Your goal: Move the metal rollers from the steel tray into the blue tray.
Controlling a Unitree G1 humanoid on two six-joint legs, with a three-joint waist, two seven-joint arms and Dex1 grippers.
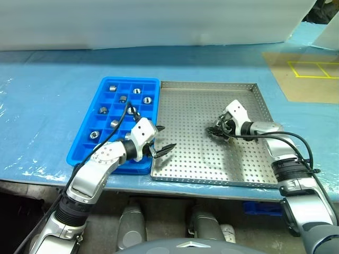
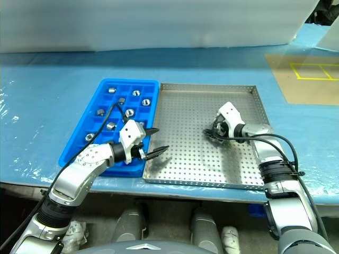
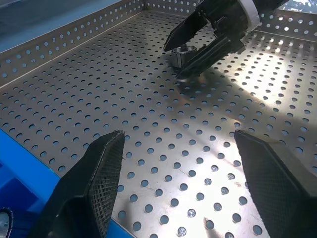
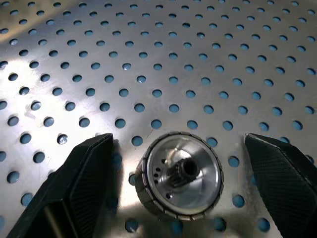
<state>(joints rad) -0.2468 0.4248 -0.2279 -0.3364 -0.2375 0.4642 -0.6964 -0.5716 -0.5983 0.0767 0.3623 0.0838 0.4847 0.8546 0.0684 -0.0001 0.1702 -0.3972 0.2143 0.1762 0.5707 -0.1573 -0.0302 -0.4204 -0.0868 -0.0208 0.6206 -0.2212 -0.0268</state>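
One metal roller point(image 4: 181, 176), a shiny ring with a dark centre hole, lies on the perforated floor of the steel tray point(image 1: 212, 84), right of its middle. My right gripper point(image 1: 218, 131) is open, with a finger on either side of the roller and a gap to each. My left gripper point(image 1: 165, 137) hangs open and empty over the steel tray's left edge, beside the blue tray point(image 1: 85, 151). In the left wrist view the roller point(image 3: 182, 53) sits between the right gripper's black fingers point(image 3: 185, 30). Several rollers point(image 1: 113, 87) rest in the blue tray's compartments.
Both trays sit side by side on a table covered in blue film point(image 1: 47, 106), close to its front edge. A brown board with yellow tape lines point(image 1: 310, 74) lies at the back right. White foam sheets point(image 1: 159, 21) stand along the back.
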